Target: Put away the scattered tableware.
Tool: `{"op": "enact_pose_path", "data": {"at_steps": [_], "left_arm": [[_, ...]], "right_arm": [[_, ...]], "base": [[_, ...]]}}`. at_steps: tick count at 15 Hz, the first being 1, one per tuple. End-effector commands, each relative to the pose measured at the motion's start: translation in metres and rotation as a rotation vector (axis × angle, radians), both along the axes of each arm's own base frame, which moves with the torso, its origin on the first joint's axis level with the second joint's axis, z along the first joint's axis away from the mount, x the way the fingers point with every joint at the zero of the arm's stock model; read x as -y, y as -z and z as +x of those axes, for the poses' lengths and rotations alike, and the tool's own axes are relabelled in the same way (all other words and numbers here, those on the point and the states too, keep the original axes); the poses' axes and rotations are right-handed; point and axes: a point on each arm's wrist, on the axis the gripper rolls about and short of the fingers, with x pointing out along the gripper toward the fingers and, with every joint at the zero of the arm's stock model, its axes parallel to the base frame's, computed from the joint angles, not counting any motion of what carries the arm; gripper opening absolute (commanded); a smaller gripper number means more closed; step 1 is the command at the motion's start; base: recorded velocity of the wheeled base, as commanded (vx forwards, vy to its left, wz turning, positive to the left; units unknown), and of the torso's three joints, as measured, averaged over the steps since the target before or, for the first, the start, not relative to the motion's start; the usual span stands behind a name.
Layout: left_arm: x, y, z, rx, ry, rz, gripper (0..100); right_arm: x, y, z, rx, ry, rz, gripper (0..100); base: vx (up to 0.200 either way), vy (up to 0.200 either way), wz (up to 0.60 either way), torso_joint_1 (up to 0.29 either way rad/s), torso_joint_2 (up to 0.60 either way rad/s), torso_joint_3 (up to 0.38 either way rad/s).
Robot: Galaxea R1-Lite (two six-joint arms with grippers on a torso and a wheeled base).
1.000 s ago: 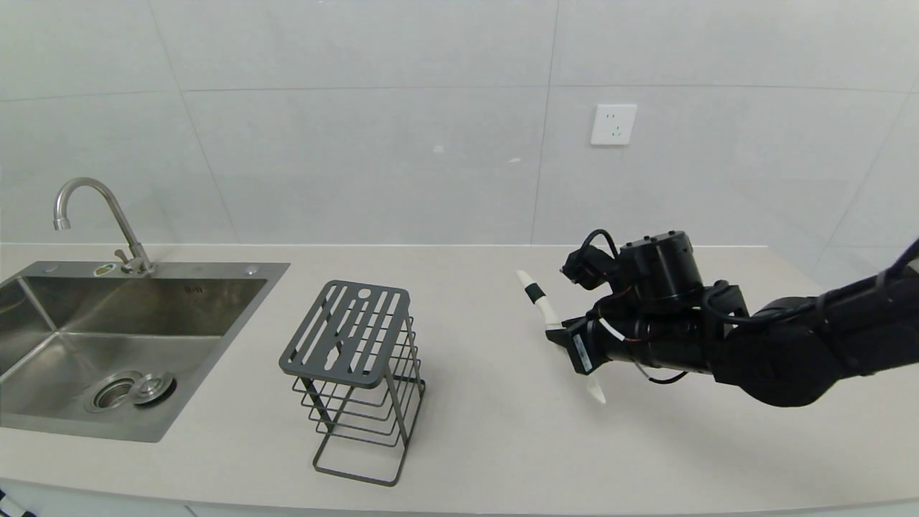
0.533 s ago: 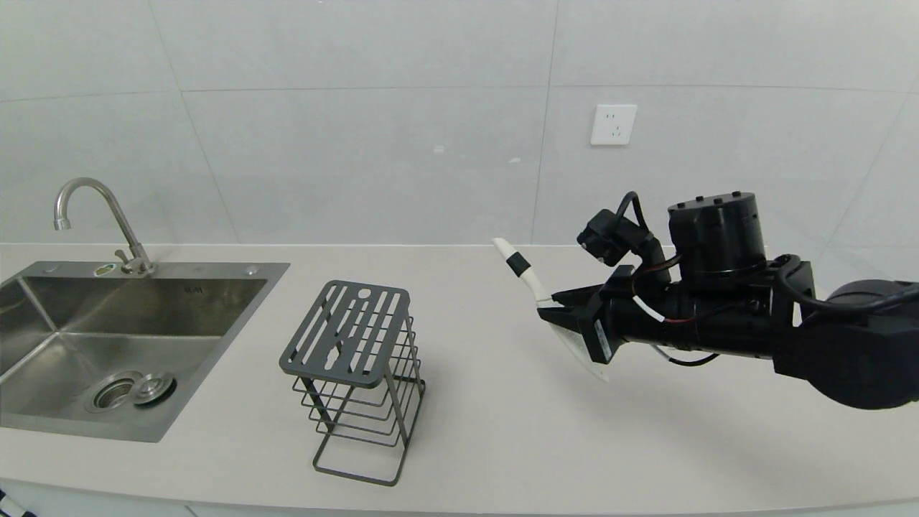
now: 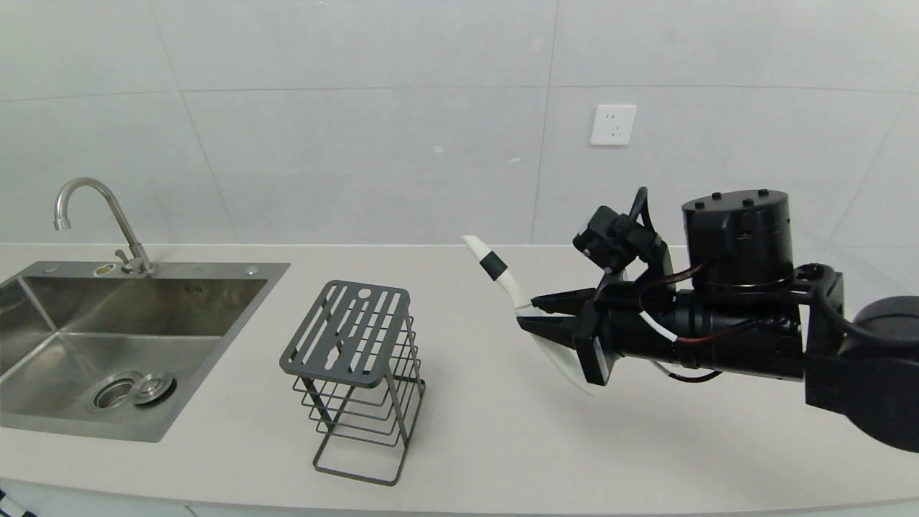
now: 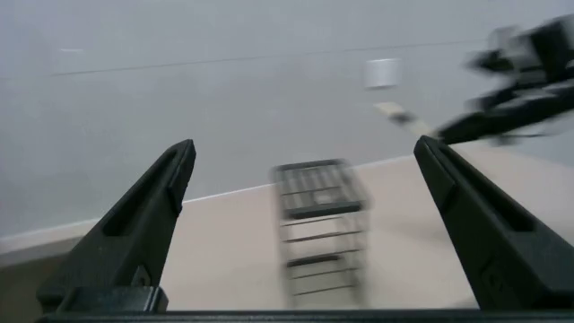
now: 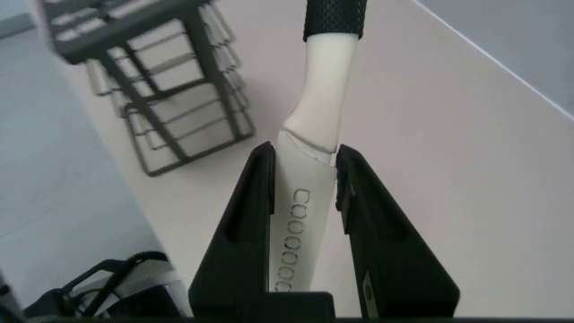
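A white knife [image 3: 502, 281] with a black band on its handle hangs above the counter, tilted, handle up and to the left. My right gripper [image 3: 535, 314] is shut on its blade just below the handle; the right wrist view has the knife [image 5: 320, 108] clamped between the fingers [image 5: 247, 211]. The dark wire knife rack [image 3: 352, 337] with a slotted top stands to the left of the knife, apart from it, and is also visible as the rack [image 5: 152, 81]. My left gripper [image 4: 303, 148] is open in the air, with nothing in it, facing the rack [image 4: 318, 215].
A steel sink [image 3: 237, 276] with a faucet [image 3: 93, 208] fills the counter's left end. A wall outlet [image 3: 612, 124] sits on the tiled wall behind. Bare counter lies between the rack and the right arm, and in front of both.
My right gripper has lifted the knife higher above the counter and carried it to the left, closer to the rack. The rack has stayed put.
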Motion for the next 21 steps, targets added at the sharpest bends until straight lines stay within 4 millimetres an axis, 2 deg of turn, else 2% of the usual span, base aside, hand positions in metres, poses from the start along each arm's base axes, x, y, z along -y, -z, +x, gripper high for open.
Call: {"op": "enact_pose_path", "data": {"at_steps": [1, 4, 6, 8, 10, 12, 13, 15, 17, 18, 19, 21], "left_arm": [[0.002, -0.016, 0.014, -0.156, 0.197, -0.074, 100], [0.006, -0.015, 0.021, -0.337, 0.514, -0.087, 100], [0.006, -0.012, 0.023, -0.401, 0.624, -0.076, 100], [0.008, -0.027, 0.042, -0.462, 0.688, -0.073, 100], [0.013, -0.04, 0.078, -0.492, 0.696, -0.078, 100], [0.019, -0.045, 0.109, -0.505, 0.712, -0.07, 100], [0.023, -0.046, 0.116, -0.506, 0.749, -0.058, 100], [0.037, -0.043, 0.134, -0.522, 0.819, -0.022, 100], [0.052, -0.033, 0.16, -0.531, 0.803, 0.029, 100], [0.054, -0.032, 0.162, -0.525, 0.808, 0.038, 100], [0.072, -0.027, 0.166, -0.507, 0.895, 0.081, 100], [0.087, -0.023, 0.173, -0.534, 0.94, 0.096, 100]], "right_arm": [[0.005, -0.004, -0.012, 0.007, -0.019, 0.008, 0], [0.007, -0.012, -0.026, 0.014, -0.097, 0.054, 0], [0.005, -0.013, -0.034, 0.014, -0.138, 0.065, 0], [0.0, -0.016, -0.05, 0.0, -0.214, 0.113, 0], [0.003, -0.026, -0.059, 0.014, -0.224, 0.163, 0], [0.014, -0.03, -0.071, 0.013, -0.217, 0.186, 0], [0.02, -0.028, -0.076, 0.011, -0.209, 0.192, 0], [0.035, -0.02, -0.085, -0.011, -0.186, 0.185, 0], [0.036, -0.021, -0.086, -0.006, -0.183, 0.188, 0], [0.036, -0.022, -0.086, -0.006, -0.183, 0.188, 0], [0.035, -0.021, -0.085, -0.01, -0.182, 0.187, 0], [0.035, -0.023, -0.083, -0.006, -0.178, 0.189, 0]], "base": [[0.0, 0.0, 0.0, 0.0, 0.0, 0.0], [0.0, 0.0, 0.0, 0.0, 0.0, 0.0], [0.0, 0.0, 0.0, 0.0, 0.0, 0.0], [0.0, 0.0, 0.0, 0.0, 0.0, 0.0], [0.0, 0.0, 0.0, 0.0, 0.0, 0.0], [0.0, 0.0, 0.0, 0.0, 0.0, 0.0], [0.0, 0.0, 0.0, 0.0, 0.0, 0.0], [0.0, 0.0, 0.0, 0.0, 0.0, 0.0], [0.0, 0.0, 0.0, 0.0, 0.0, 0.0], [0.0, 0.0, 0.0, 0.0, 0.0, 0.0], [0.0, 0.0, 0.0, 0.0, 0.0, 0.0], [0.0, 0.0, 0.0, 0.0, 0.0, 0.0]]}}
